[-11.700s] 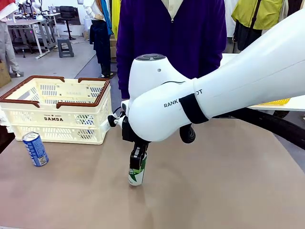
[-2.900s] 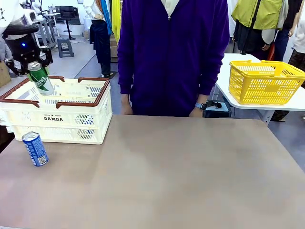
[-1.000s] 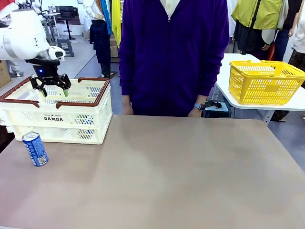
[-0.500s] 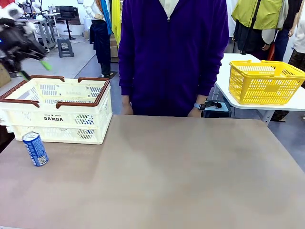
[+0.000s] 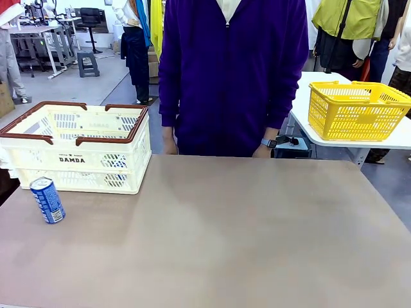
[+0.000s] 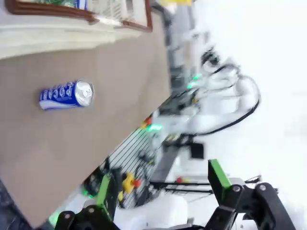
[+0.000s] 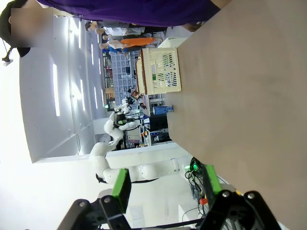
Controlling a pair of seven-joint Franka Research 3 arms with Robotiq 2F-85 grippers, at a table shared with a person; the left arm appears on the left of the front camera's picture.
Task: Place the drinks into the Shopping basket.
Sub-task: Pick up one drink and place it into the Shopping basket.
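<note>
The cream Shopping basket (image 5: 74, 151) with a brown rim stands at the table's far left. One of the drinks, a blue can (image 5: 48, 199), stands upright on the table just in front of the basket's left corner. In the left wrist view the blue can (image 6: 64, 95) lies below the basket's rim (image 6: 72, 12), and a strip of green shows inside the basket at the picture's top edge. My left gripper (image 6: 160, 184) is open and empty, off to the side of the table. My right gripper (image 7: 164, 184) also stands open and empty, far from the basket (image 7: 163, 72) and the blue can (image 7: 160, 109).
A person in a purple top stands at the far edge of the brown table (image 5: 244, 231), hands down at the sides. A yellow mesh basket (image 5: 356, 109) sits on a white side table at the back right.
A second ago my open left gripper hung over the basket. It then swung up and to the left and has left the front view. The blue can has not moved.
</note>
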